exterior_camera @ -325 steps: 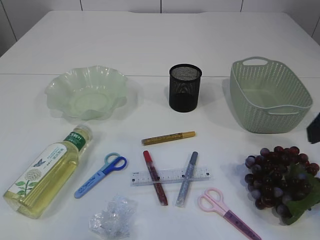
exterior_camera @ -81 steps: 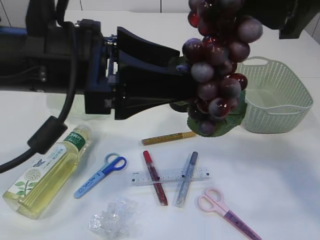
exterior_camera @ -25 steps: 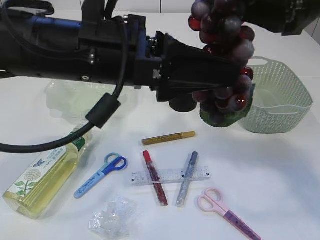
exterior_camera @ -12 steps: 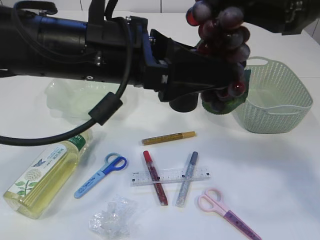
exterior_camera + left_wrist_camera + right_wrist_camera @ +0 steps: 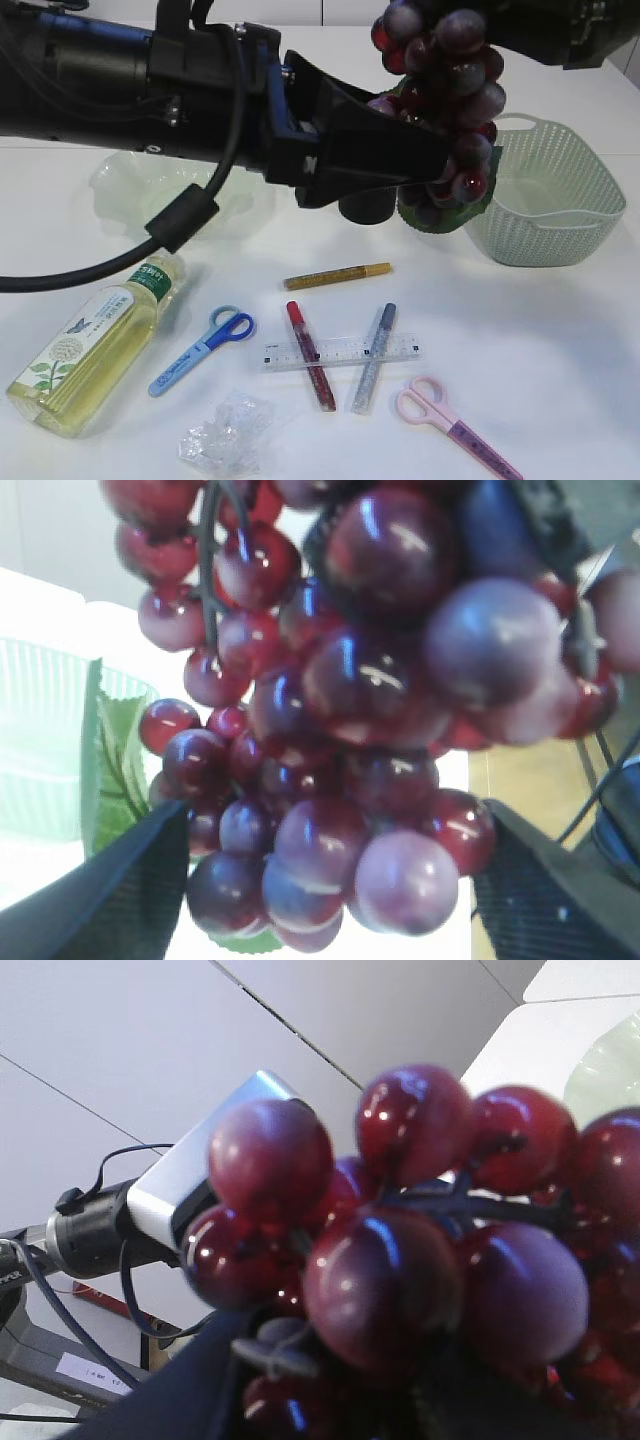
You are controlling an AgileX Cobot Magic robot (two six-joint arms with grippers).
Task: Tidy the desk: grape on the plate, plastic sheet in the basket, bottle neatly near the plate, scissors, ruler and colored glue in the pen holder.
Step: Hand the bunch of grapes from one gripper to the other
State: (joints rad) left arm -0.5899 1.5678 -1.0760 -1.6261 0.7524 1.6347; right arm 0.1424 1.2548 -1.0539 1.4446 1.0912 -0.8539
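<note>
Grapes: a bunch of dark red and purple plastic grapes (image 5: 445, 110) with a green leaf hangs in the air above the table, in front of the black mesh pen holder (image 5: 366, 207) and beside the pale green woven plastic basket (image 5: 545, 200).
Right claw: the right gripper (image 5: 330, 1360) is closed on the top of the bunch, which hangs down from it.
Left claw: the left gripper (image 5: 325, 880) has its black jaws spread wide on either side of the lower grapes, not pinching them.
Plate: the ruffled, pale green glass plate (image 5: 125, 185) sits at the left behind the left arm, partly hidden.
Bottle: a clear plastic bottle of yellow liquid (image 5: 95, 345) lies on its side at front left.
Other items on the table: blue-handled scissors (image 5: 200, 350), pink-handled scissors (image 5: 455, 425), a clear ruler (image 5: 340, 353) lying under a red glue pen (image 5: 311, 355) and a silver glue pen (image 5: 373, 357), a gold glue pen (image 5: 336, 276), and a crumpled clear plastic sheet (image 5: 225, 435).
</note>
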